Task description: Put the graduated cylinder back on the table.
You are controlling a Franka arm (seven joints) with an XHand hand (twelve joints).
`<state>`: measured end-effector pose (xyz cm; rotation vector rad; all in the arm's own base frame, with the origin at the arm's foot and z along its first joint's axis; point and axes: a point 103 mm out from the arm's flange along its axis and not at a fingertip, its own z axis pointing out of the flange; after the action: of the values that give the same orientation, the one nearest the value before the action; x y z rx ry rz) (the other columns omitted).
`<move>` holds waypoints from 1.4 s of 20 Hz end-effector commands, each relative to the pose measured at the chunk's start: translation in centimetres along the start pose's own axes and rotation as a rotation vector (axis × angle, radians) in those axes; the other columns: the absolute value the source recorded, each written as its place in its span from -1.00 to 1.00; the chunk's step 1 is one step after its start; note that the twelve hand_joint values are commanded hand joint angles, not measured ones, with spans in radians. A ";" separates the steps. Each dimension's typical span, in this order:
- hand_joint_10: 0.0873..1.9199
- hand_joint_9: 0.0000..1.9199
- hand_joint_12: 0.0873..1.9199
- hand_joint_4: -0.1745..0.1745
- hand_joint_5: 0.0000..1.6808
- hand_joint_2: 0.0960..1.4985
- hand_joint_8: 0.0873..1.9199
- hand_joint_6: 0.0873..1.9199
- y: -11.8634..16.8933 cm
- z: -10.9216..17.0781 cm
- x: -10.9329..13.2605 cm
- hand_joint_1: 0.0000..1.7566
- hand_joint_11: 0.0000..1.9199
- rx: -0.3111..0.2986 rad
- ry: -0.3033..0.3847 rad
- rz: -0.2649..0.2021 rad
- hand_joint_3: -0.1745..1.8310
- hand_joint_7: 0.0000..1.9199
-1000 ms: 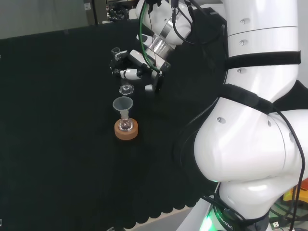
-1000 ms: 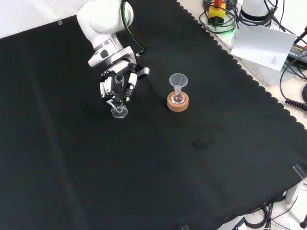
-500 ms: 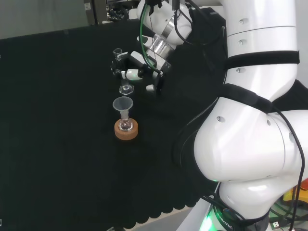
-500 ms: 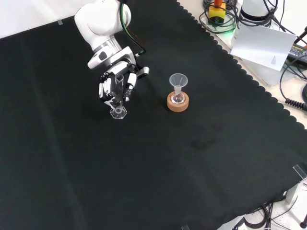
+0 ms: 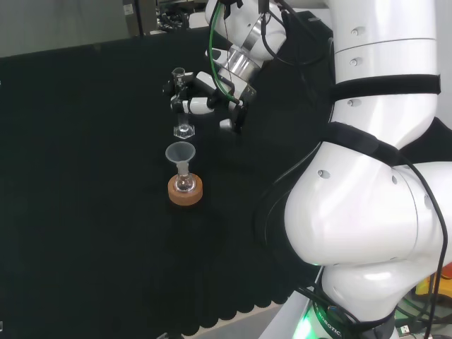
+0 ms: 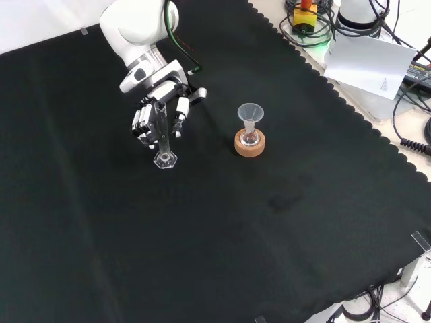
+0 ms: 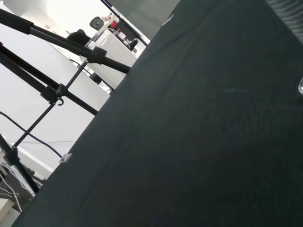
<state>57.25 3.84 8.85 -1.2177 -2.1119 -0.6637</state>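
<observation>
The clear graduated cylinder (image 6: 161,133) stands upright with its hexagonal foot on the black cloth (image 6: 283,222); the head view shows the cylinder (image 5: 182,102) just behind the funnel. The black and white hand (image 6: 159,108) hangs behind and above it, open, with its fingers (image 6: 139,122) spread to either side of the tube. In the head view the hand (image 5: 205,101) reaches in from the right, fingertips level with the tube's upper half.
A small flask with a clear funnel (image 6: 250,114) sits on a cork ring (image 6: 250,142), right of the cylinder in the front view. In the head view the cork ring (image 5: 185,191) lies nearer than the cylinder. Cables and paper (image 6: 370,60) lie beyond the cloth's scalloped edge.
The cylinder went from tilted to upright, its foot staying in place on the cloth. The hand lifted back toward the arm and its fingers spread away from the tube.
</observation>
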 end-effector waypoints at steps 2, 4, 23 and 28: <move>-1.00 -0.12 0.31 -0.34 -0.49 0.36 -0.42 -0.52 -0.3 -1.2 0.0 0.03 -0.57 -0.012 -0.033 0.036 -1.00 -0.58; -1.00 -0.19 0.34 -0.36 -0.54 0.34 -0.39 -0.63 -0.3 -1.8 0.0 0.02 -0.63 -0.014 -0.056 0.048 -1.00 -0.67; -1.00 -0.46 0.41 -0.37 -0.65 0.29 -0.40 -1.00 -7.2 -12.6 5.4 -0.05 -0.87 -0.076 -0.304 0.176 -1.00 -0.98; -1.00 -0.46 0.41 -0.38 -0.65 0.30 -0.40 -1.00 -10.5 -15.0 9.4 -0.06 -0.87 -0.102 -0.368 0.200 -1.00 -0.98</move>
<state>53.33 -3.14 20.02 -1.5430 -2.1999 -0.5438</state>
